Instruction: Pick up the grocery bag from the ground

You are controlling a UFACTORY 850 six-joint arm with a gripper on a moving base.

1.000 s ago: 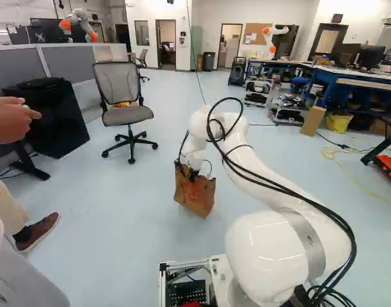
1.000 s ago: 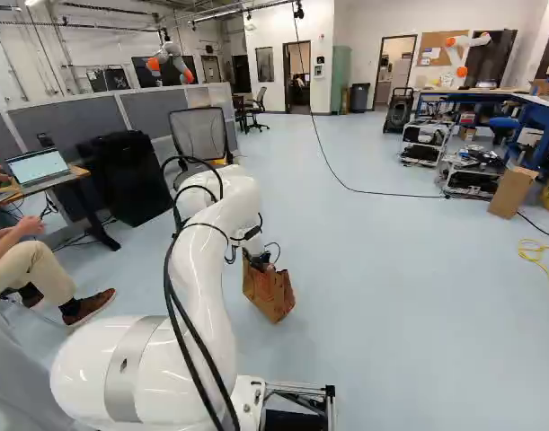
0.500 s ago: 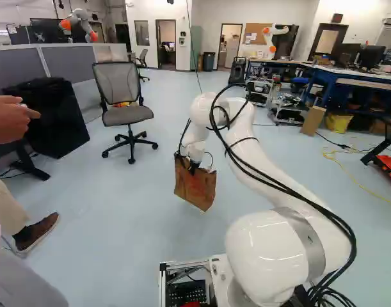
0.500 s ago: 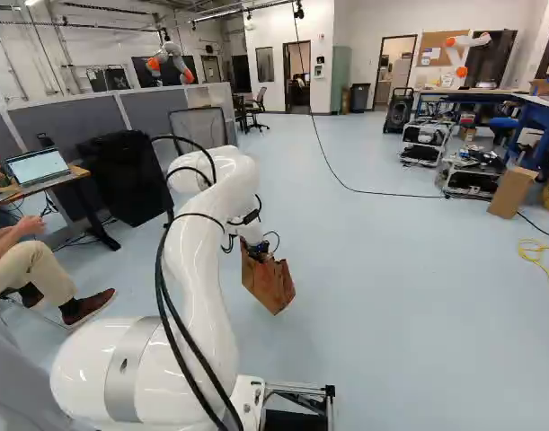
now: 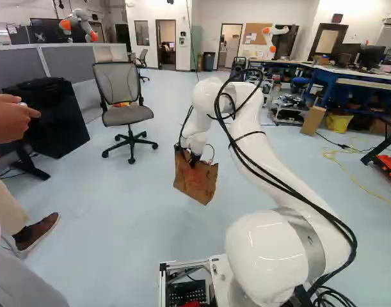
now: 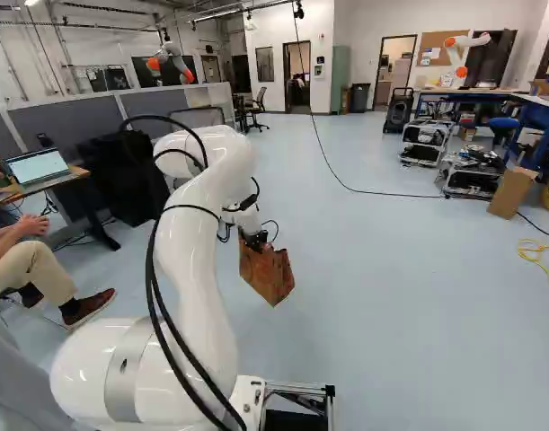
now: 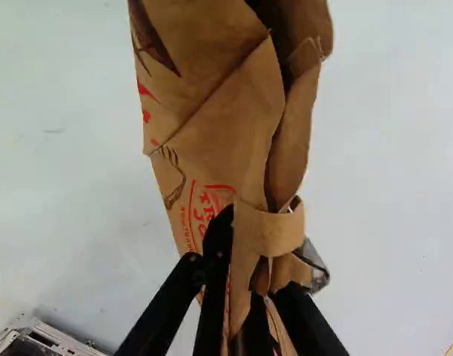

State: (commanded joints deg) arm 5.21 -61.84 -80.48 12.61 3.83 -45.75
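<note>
Grocery bag [image 5: 195, 181]: brown paper, w/ red print, hanging tilted under the gripper [image 7: 265, 248], ahead of the near base and just L of the arm [image 5: 262, 157] in the left base view. Looks off the floor [image 5: 118, 224], so pickup's prob. mostly done.

Gripper's clenched on the bag's upper part, paper bunched btwn its two black fingers, a folded paper band [image 7: 274, 230] standing up right by them. Can't tell if the far side is caught evenly.

Handling: light, I'd say, prob. empty or nearly so (sides look slack and flat, no bulge). Thin, soft in the panels, stiffer along creases; dry paper, so not very slippery, but it'll tear if yanked. Best hold = the doubled top edge or band, both layers, near the middle; off-centre it'll hang skewed & swing. Lift slow, keep the squeeze modest.

Materials: matte, crinkled kraft w/ sharp folds vs. the arm's glossy, rounded white shells and loose black cables [image 5: 285, 186]. Floor's smooth, pale blue. Far L, an office chair [image 5: 128, 114], mesh back, padded seat; far R, a boxy upright carton [image 6: 512, 191].
</note>
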